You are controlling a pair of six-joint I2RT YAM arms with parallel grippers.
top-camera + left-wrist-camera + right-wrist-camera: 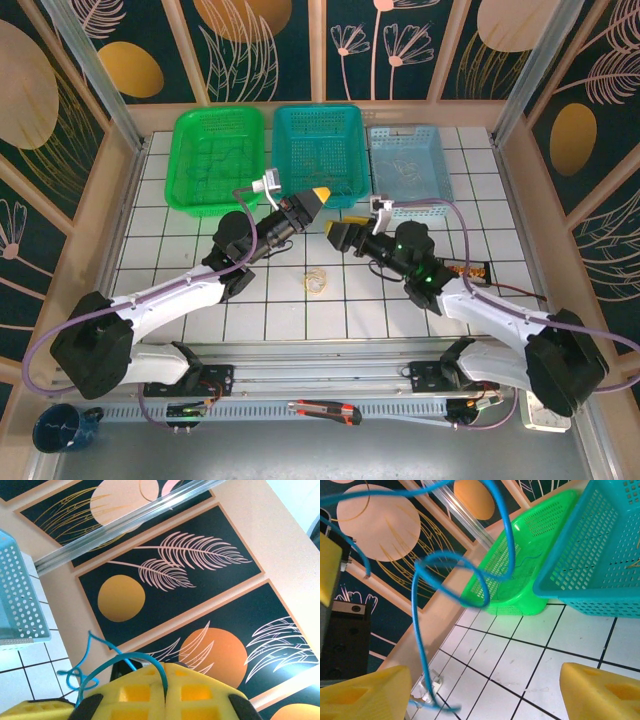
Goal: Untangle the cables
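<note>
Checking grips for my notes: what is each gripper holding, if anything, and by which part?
The left gripper pinches the blue cable in its shut jaws, at the foot of a loop. The right gripper is open, holding nothing.

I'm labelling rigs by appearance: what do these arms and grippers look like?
The left arm and right arm have white links, black joints and purple cables alongside. The left gripper and right gripper have blocky yellow fingers. Green lights glow on the right arm.

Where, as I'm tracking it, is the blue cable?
Left wrist view: the blue cable is pinched in the shut left claw; right wrist view: it loops between the fingers of the open right claw.
</note>
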